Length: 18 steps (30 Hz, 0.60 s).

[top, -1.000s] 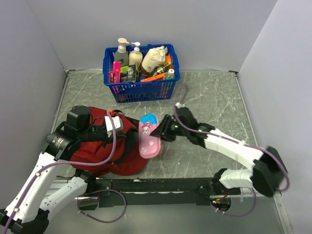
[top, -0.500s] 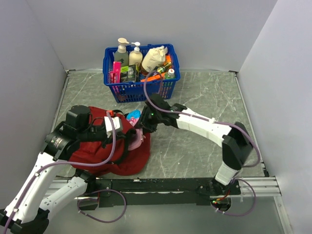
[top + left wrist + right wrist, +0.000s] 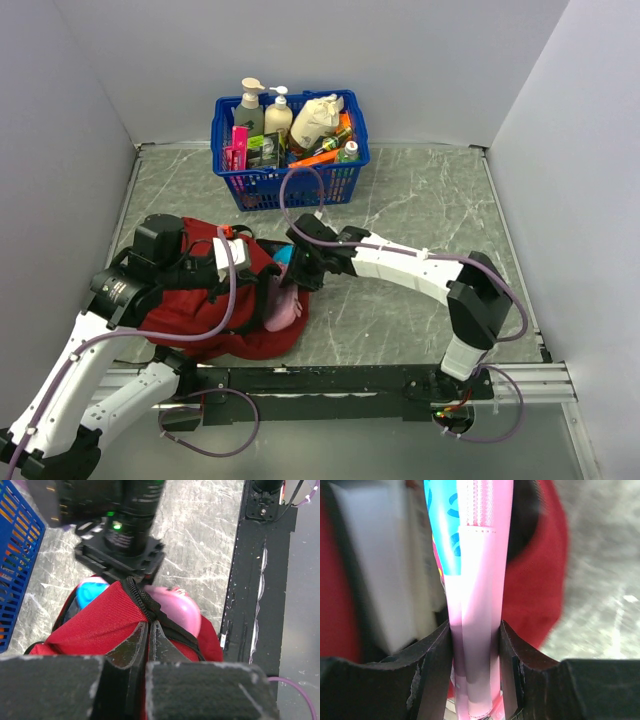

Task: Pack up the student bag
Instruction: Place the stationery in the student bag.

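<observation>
The dark-red student bag (image 3: 195, 305) lies at the near left of the table. My left gripper (image 3: 149, 625) is shut on the black zipper edge of the bag (image 3: 107, 615) and holds its opening up. My right gripper (image 3: 475, 630) is shut on a pink and blue pencil case (image 3: 472, 580) and holds it at the bag's mouth. In the top view the right gripper (image 3: 297, 270) is at the bag's right edge and the pencil case (image 3: 284, 308) sits partly inside the opening. A white object (image 3: 385, 570) shows inside the bag.
A blue plastic basket (image 3: 288, 178) of bottles and small items stands at the back centre. A black rail (image 3: 330, 380) runs along the near edge. Grey walls close in the left, back and right sides.
My right gripper has carried the pencil case leftward from the open table to the bag's mouth and pushed it partly in. The left arm has held still.
</observation>
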Each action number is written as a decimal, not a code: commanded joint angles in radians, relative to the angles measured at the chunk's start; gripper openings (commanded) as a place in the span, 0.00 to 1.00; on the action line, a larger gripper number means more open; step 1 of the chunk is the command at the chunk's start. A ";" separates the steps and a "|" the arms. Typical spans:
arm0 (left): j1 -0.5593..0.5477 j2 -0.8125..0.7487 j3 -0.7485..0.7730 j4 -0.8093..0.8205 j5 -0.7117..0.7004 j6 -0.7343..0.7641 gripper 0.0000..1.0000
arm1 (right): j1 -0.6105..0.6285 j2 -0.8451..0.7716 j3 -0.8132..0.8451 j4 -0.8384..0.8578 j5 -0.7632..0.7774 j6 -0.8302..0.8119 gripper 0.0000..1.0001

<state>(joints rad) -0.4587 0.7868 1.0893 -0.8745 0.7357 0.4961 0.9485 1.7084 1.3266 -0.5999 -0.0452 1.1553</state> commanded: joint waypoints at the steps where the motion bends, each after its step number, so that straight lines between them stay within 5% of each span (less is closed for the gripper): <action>1: -0.005 -0.026 0.027 0.100 0.102 -0.007 0.01 | 0.016 -0.078 -0.035 0.006 0.001 0.017 0.22; 8: -0.003 -0.020 0.030 0.115 0.108 -0.028 0.01 | 0.022 0.049 0.101 0.022 -0.007 0.043 0.26; 14: -0.005 -0.018 0.037 0.106 0.108 -0.016 0.01 | 0.047 0.221 0.371 -0.067 -0.021 0.035 0.52; 18: -0.005 -0.020 0.027 0.106 0.114 -0.022 0.02 | 0.053 0.240 0.346 -0.031 -0.048 0.027 0.71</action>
<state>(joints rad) -0.4587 0.7826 1.0889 -0.8719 0.7410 0.4847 0.9871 1.9469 1.6505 -0.6468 -0.0654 1.1786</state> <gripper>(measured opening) 0.023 0.644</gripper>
